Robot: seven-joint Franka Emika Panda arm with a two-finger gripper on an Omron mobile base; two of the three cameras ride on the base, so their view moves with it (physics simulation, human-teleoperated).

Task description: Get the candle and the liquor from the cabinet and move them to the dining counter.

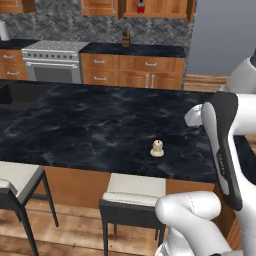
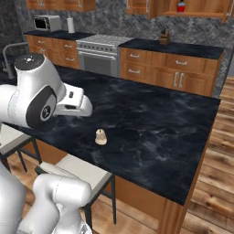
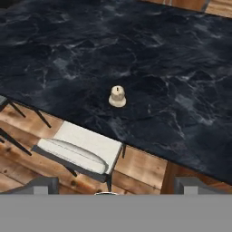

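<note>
Cream candle [image 3: 117, 96] upright on dining counter [image 3: 181, 68]

One candle [image 1: 157, 148] stands at the centre of the left base view on one dining counter [image 1: 90, 125]. One liquor [image 1: 141, 7] bottle sits at the top of the frame in one open cabinet [image 1: 155, 8]. Two stools [image 1: 132, 192] show along the bottom, one oven [image 1: 52, 62] upper left, one knife block [image 1: 126, 39] upper centre.
</note>
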